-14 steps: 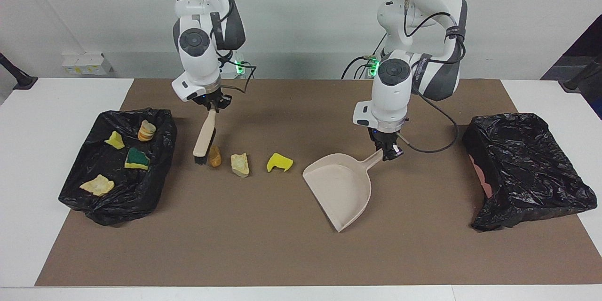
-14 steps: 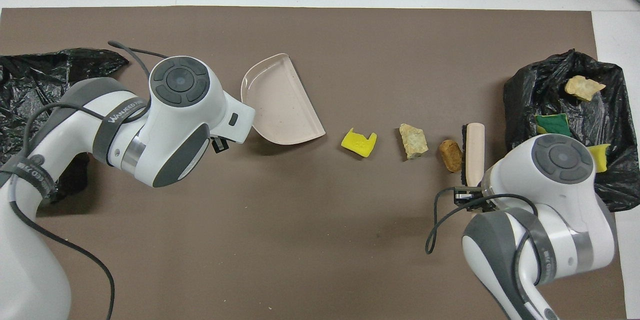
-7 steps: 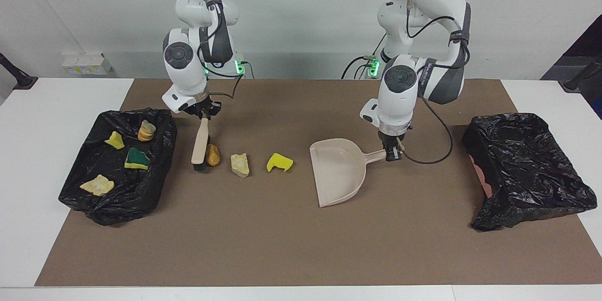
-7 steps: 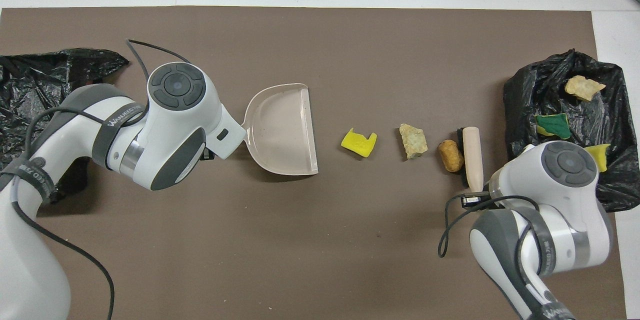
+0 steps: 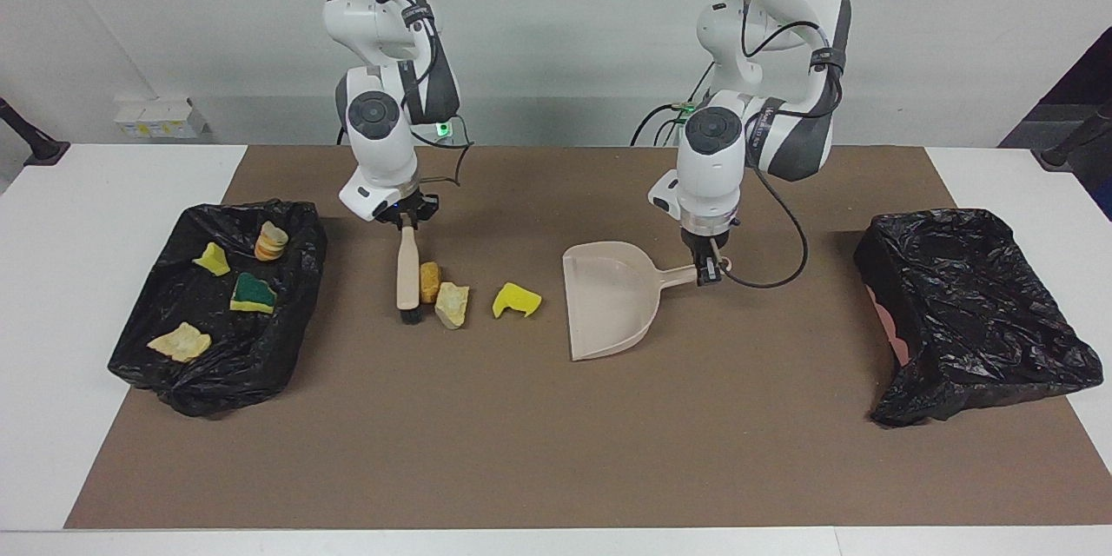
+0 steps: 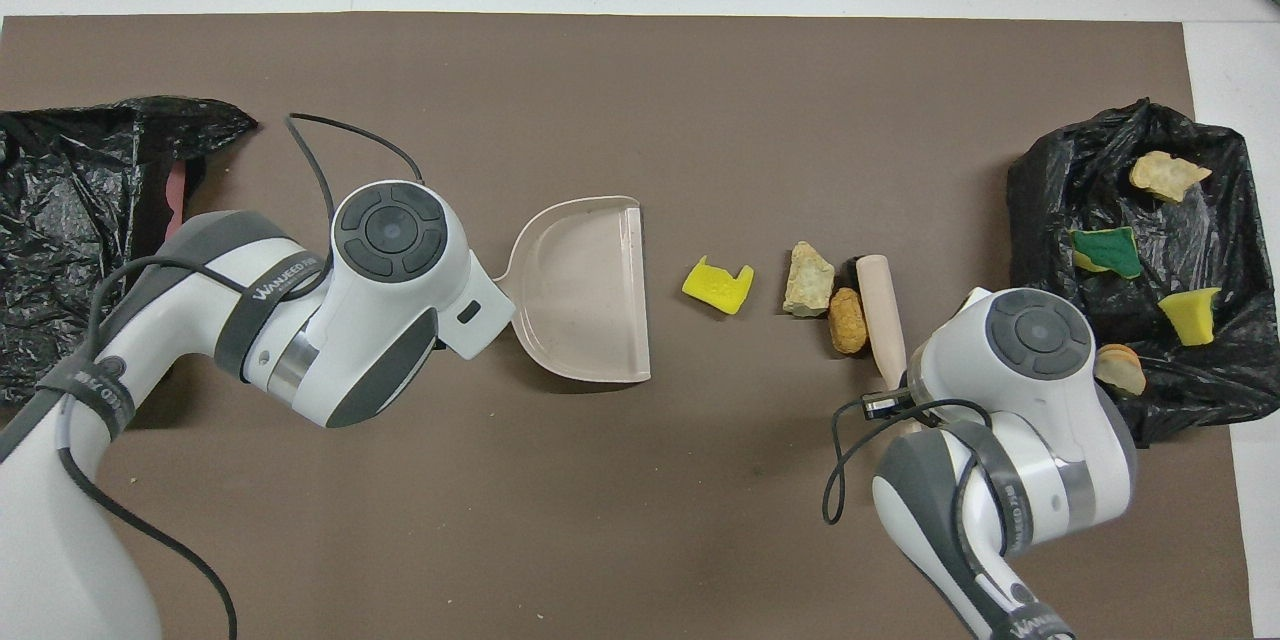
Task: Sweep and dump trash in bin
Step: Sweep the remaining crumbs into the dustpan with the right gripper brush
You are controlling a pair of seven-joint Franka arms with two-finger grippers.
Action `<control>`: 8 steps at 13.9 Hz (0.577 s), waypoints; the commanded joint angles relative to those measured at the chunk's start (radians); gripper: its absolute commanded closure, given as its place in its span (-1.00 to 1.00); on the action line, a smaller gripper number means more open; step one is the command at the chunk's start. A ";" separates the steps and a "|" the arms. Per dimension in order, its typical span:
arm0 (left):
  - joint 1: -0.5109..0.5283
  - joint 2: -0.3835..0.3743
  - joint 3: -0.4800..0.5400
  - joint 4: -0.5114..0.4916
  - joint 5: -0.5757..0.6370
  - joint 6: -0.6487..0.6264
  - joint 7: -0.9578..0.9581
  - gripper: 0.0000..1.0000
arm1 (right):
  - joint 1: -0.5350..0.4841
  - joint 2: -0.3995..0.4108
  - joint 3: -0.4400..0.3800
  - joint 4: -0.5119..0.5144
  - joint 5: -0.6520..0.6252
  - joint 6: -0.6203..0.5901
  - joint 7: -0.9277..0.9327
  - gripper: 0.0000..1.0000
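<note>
Three trash scraps lie in a row on the brown mat: a golden-brown piece point(image 5: 429, 281) point(image 6: 848, 320), a pale piece point(image 5: 452, 305) point(image 6: 808, 278) touching it, and a yellow sponge chunk point(image 5: 516, 300) point(image 6: 717, 283) apart from them. My right gripper point(image 5: 406, 221) is shut on the handle of the beige brush point(image 5: 407, 274) point(image 6: 880, 305), whose bristles touch the golden-brown piece. My left gripper point(image 5: 708, 269) is shut on the handle of the beige dustpan point(image 5: 608, 300) point(image 6: 590, 290). Its open mouth faces the sponge chunk, with a small gap between them.
A black-bagged bin point(image 5: 300, 278) point(image 6: 1050, 190) at the right arm's end holds several scraps, among them a green-backed sponge point(image 5: 253, 293). A second black-bagged bin point(image 5: 973, 313) point(image 6: 80, 210) sits at the left arm's end.
The right gripper swept the brush toward the dustpan, pushing the golden-brown piece against the pale one. The left gripper turned the dustpan and brought its mouth to face the yellow sponge.
</note>
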 commanded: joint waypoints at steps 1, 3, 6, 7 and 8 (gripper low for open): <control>-0.023 -0.061 0.011 -0.087 0.004 0.047 0.001 1.00 | 0.057 0.055 0.004 0.050 0.006 0.001 0.009 1.00; -0.022 -0.064 0.011 -0.095 0.002 0.060 0.001 1.00 | 0.100 0.081 0.007 0.067 0.010 0.008 0.095 1.00; -0.013 -0.064 0.011 -0.095 0.002 0.054 0.001 1.00 | 0.217 0.152 0.007 0.125 0.011 0.024 0.183 1.00; -0.011 -0.064 0.011 -0.096 0.002 0.052 0.001 1.00 | 0.241 0.170 0.007 0.147 0.025 0.037 0.190 1.00; -0.011 -0.066 0.011 -0.096 0.002 0.049 -0.001 1.00 | 0.254 0.181 0.008 0.171 0.055 0.038 0.189 1.00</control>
